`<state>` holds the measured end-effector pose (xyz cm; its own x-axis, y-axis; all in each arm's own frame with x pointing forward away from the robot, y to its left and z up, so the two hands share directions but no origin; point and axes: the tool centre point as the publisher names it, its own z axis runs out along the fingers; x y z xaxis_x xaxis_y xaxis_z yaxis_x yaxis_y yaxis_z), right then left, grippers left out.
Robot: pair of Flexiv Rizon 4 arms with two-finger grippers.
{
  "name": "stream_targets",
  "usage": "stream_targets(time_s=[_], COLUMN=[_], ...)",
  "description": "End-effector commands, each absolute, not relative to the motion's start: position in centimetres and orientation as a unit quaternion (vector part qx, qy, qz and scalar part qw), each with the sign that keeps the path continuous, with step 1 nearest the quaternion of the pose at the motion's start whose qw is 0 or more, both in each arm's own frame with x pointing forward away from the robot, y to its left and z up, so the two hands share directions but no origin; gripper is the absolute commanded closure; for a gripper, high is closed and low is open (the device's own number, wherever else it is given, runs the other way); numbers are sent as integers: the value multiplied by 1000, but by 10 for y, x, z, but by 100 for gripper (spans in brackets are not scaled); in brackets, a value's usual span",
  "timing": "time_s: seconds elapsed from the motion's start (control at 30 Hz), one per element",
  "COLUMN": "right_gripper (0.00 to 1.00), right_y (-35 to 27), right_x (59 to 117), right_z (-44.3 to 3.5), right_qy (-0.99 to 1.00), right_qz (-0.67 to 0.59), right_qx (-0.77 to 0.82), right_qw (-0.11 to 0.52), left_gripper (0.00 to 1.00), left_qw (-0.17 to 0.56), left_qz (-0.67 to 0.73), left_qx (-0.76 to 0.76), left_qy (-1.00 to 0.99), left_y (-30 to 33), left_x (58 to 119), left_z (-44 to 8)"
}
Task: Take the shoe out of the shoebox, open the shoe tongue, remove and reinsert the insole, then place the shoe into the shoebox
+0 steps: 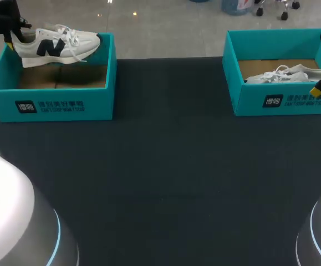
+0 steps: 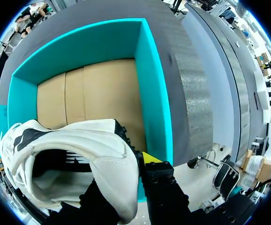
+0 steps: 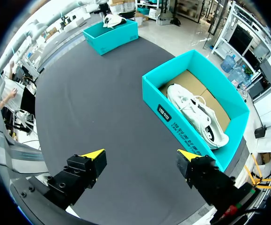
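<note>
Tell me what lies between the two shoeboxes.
Only bare dark tabletop lies between the left shoebox and the right shoebox; the head view shows it.

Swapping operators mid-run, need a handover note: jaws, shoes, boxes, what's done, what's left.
Left jaws: shut on the heel of the left shoe, held up above the floor of the left shoebox.
Right jaws: open and empty, over the table beside the right shoebox.
The right shoe lies inside the right shoebox.
Done: the left shoe looks lifted out.
Left, as far as I can judge: open the tongue, take the insole out and put it back, then return the shoe to its box. The insole's state is not clear.
</note>
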<state>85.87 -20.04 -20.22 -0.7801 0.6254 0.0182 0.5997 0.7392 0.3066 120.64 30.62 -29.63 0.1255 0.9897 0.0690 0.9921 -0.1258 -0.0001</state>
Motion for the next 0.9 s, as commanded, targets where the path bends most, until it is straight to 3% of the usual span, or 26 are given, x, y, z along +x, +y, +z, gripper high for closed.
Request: stream_targets(time_s=[0.03, 0.9], right_gripper=[0, 0], right_y=[-201, -201], right_x=[860, 860], right_z=[-202, -202], right_qy=[932, 932], right_qz=[149, 149], right_qx=[329, 329], right_qw=[42, 42], left_gripper=[100, 100], left_qw=[18, -38], left_qz=[-39, -98], left_qx=[-749, -731], left_qy=[-661, -675], left_y=[304, 315], left_x=[1188, 1192], left_z=[-248, -159])
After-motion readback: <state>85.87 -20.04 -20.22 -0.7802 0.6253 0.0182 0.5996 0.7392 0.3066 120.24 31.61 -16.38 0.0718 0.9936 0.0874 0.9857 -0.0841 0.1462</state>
